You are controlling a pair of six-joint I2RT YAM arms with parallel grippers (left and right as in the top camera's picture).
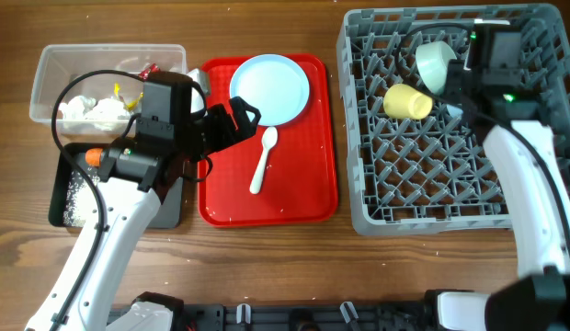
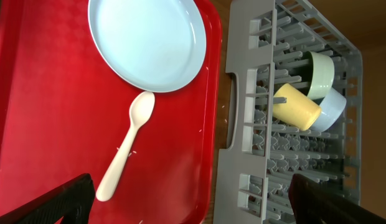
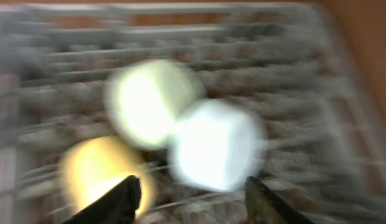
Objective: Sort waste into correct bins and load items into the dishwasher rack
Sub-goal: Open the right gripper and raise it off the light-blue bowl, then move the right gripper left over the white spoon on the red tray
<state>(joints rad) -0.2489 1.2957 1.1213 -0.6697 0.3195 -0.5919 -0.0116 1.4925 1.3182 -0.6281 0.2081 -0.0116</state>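
The worktop (image 1: 267, 267) is brown wood grain, and the grey dishwasher rack (image 1: 432, 184) sits at its right end, with the flat red tray (image 1: 303, 198) just beside it. On the tray the round light-blue plate (image 1: 269, 87) lies flat at the far end. The white plastic spoon (image 1: 264, 158) rests near it, with its bowl end close to the plate's rim and its handle pointing away from the plate. My left pincer (image 2: 193, 205) hangs over the tray with its fingers (image 2: 62, 202) spread wide and holding nothing; in the left wrist view the spoon's handle ends near one of them. At the left end, the clear tub (image 1: 55, 69) holds crumpled white tissues (image 1: 92, 110) and red and yellow wrappers (image 1: 147, 69). The black tray (image 1: 60, 198) beside it carries scattered white rice (image 1: 78, 193), and the orange carrot (image 1: 94, 156) shows at its edge beside my left arm. In the rack's far corner the yellow cup (image 1: 407, 102) lies on its side among the pegs. The pale green bowl (image 1: 434, 64) stands tilted on edge just beyond it, and the light-blue bowl (image 2: 330, 112) sits against both. My right pincer (image 3: 193, 202) is over that cluster with its fingers apart. The right wrist view is badly blurred, so I cannot tell whether either finger touches the light-blue bowl, but nothing looks clamped between them.
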